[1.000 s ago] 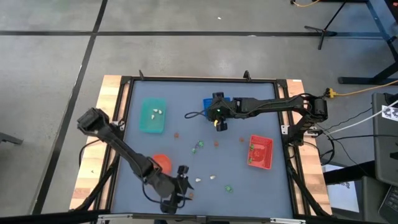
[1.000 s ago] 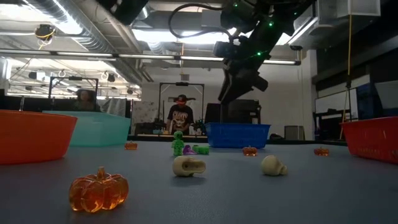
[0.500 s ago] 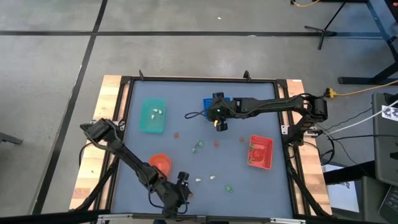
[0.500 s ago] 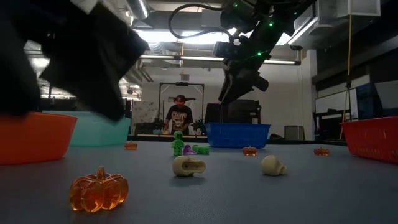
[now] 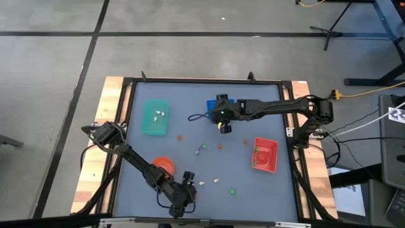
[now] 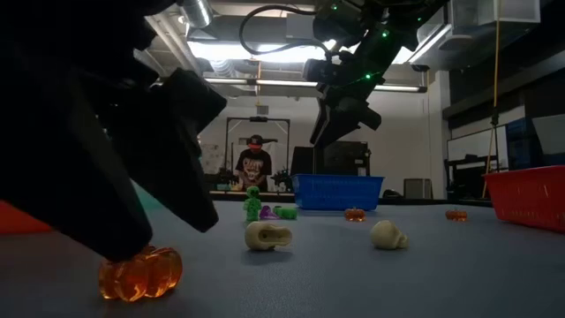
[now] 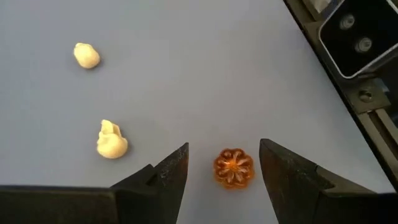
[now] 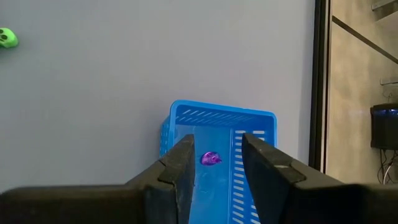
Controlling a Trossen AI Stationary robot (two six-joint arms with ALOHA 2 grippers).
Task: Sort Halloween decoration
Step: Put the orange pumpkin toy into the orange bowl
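High view: the left gripper (image 5: 184,197) has swung down to the surface's near edge, just past the orange bowl (image 5: 166,166); the right gripper (image 5: 223,126) hangs unmoved beside the blue tray (image 5: 211,105).

Low view: dark fingers now straddle the orange pumpkin (image 6: 140,272).

Left wrist view: the fingers stand released either side of the pumpkin, so a pick looks imminent.

Right wrist view: its fingers are parted, grasping nothing, above a purple trinket (image 8: 211,158) lying in the tray.
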